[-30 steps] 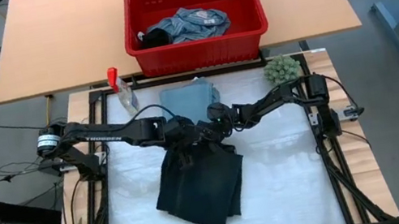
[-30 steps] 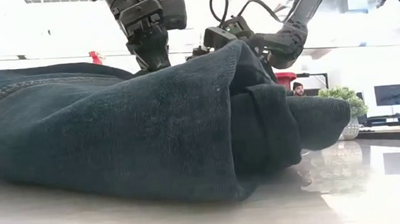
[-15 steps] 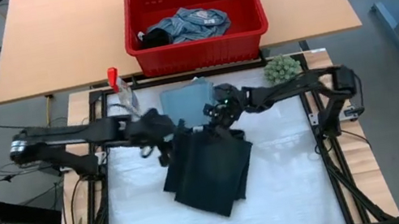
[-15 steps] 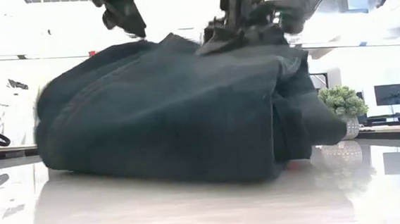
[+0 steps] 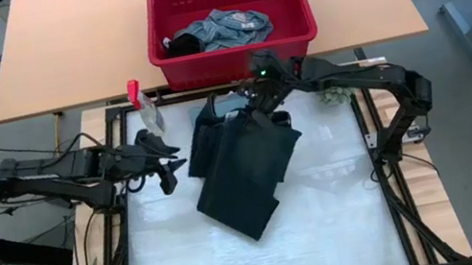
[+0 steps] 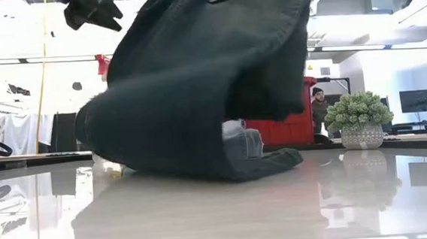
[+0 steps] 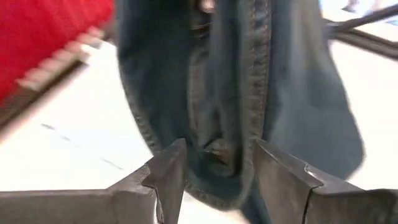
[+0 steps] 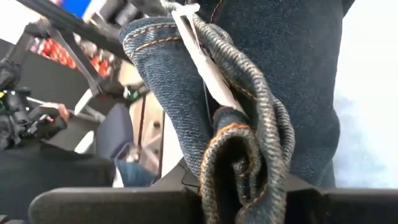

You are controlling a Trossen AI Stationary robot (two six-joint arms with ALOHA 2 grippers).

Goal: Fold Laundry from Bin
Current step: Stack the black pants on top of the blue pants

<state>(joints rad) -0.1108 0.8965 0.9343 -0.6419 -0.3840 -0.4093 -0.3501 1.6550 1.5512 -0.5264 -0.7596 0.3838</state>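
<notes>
Our right wrist view is showing the right gripper [image 8: 239, 186] clamping the dark jeans [image 5: 247, 165] while our left gripper [image 5: 166, 159] is hovering beside them, jaws apart.

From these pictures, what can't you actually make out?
- Light blue garment: almost wholly hidden under the dark jeans, high and low views.
- Right gripper: its fingertips are buried in denim, right wrist view.
- Bin contents: a crumpled heap, pieces uncountable.
- Left gripper: cut off at the low view's top edge.
</notes>
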